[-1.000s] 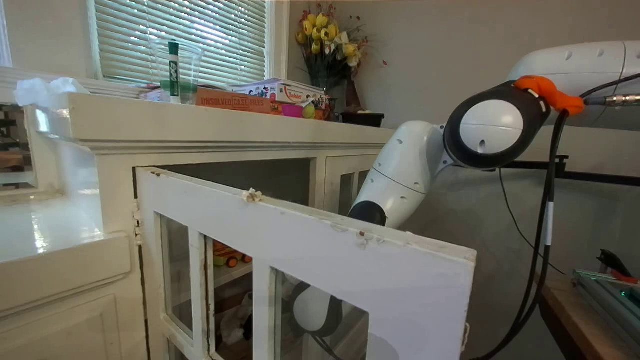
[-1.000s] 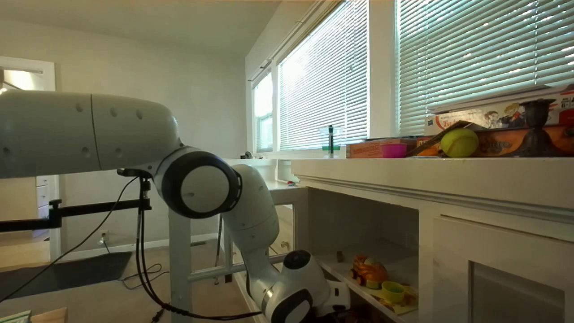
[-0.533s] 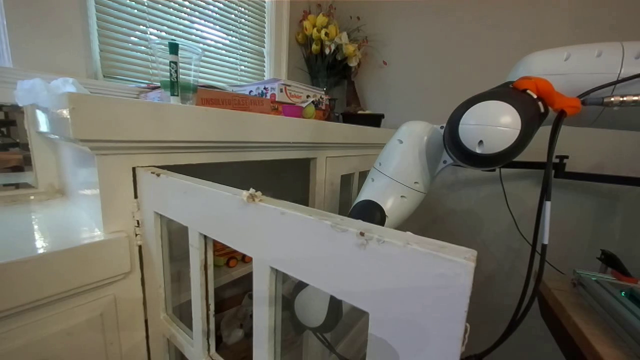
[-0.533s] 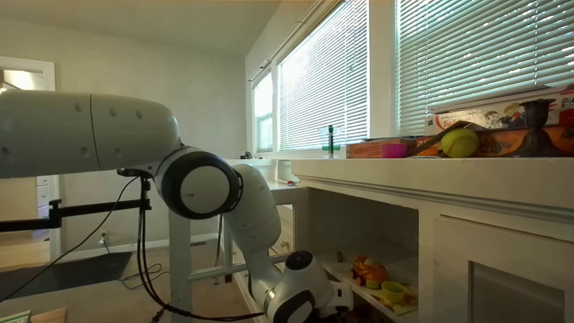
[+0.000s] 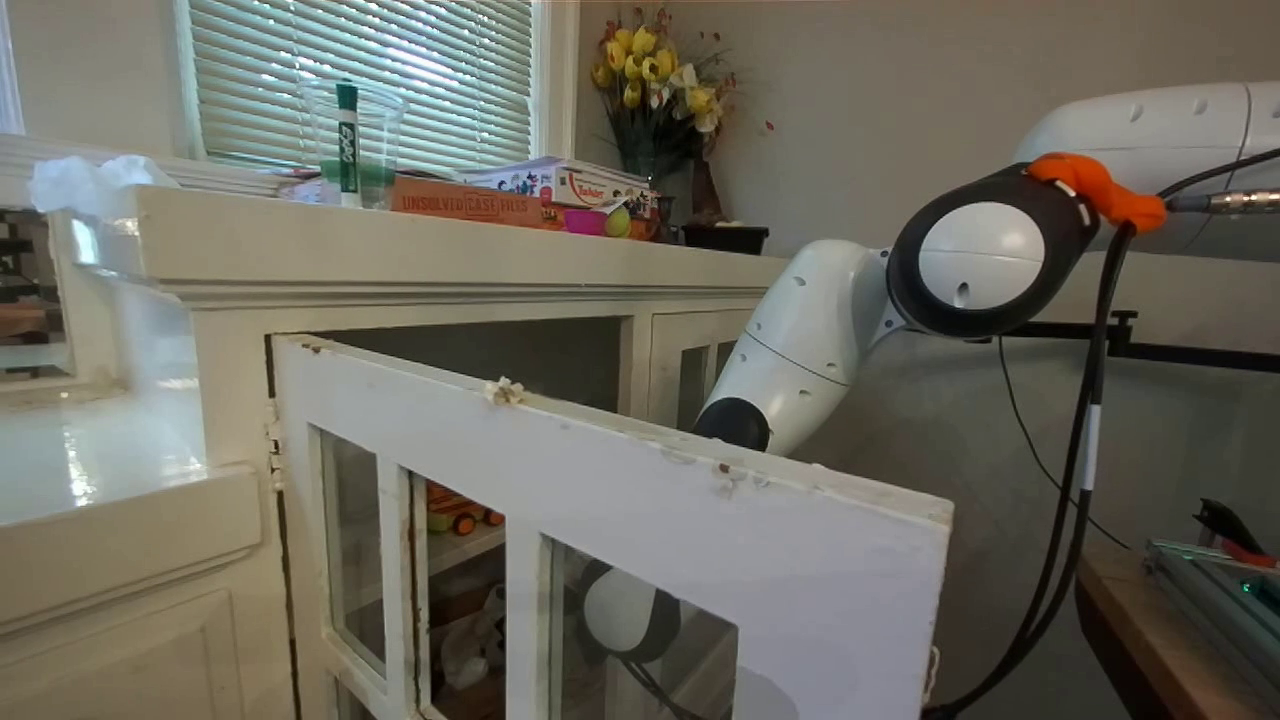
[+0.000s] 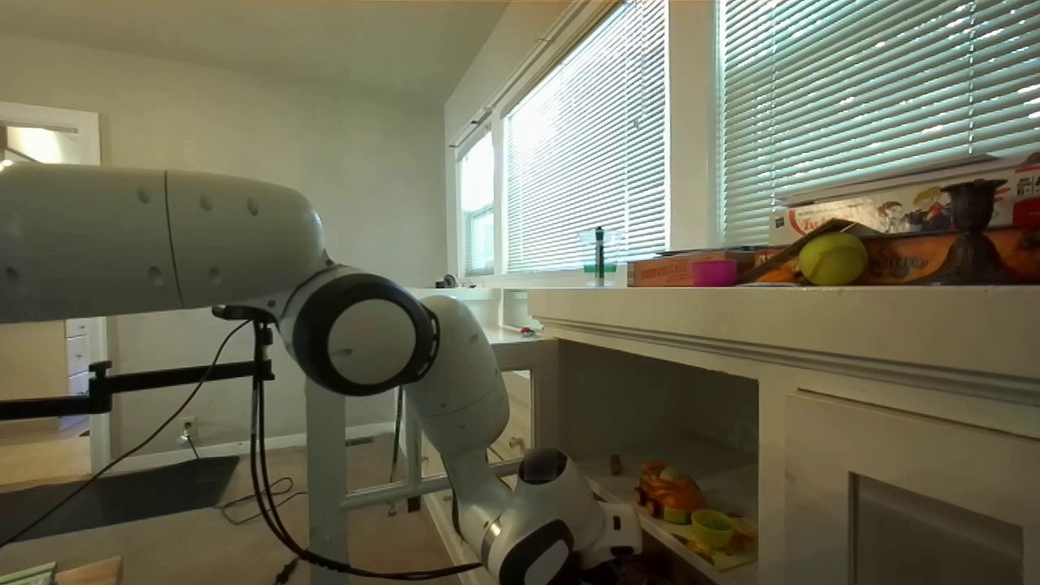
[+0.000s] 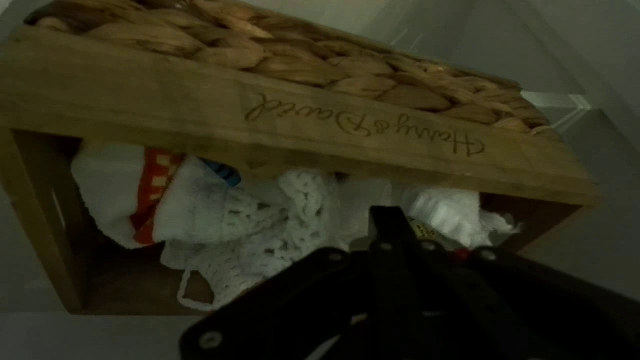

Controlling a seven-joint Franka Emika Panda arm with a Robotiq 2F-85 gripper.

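In the wrist view my gripper (image 7: 387, 214) is shut, its dark fingers together, with nothing plainly seen between them. It reaches over a wooden basket (image 7: 150, 82) with a woven side and upside-down lettering. White lace cloth (image 7: 265, 237) lies left of the fingertips, and farther left a white towel (image 7: 115, 195) with a red band. Right of the tips are a white ruffled piece (image 7: 445, 207) and a small yellow printed item (image 7: 424, 230). The picture is dark, and the fingers hide part of the contents. In an exterior view only the hand's base (image 6: 613, 536) shows, low at the cabinet opening.
A white glazed cabinet door (image 5: 820, 560) stands open beside the arm. On the cabinet shelf are an orange toy car (image 6: 670, 491) and a yellow-green cup (image 6: 712, 530). Game boxes, a tennis ball (image 6: 833, 259) and a candlestick (image 6: 971, 227) stand on top. Cables (image 6: 260, 479) hang from the arm.
The jaws have closed. The wrist has shifted and tilted slightly, with the hand's base a little farther toward the cabinet. Door, toys and counter items have stayed put.
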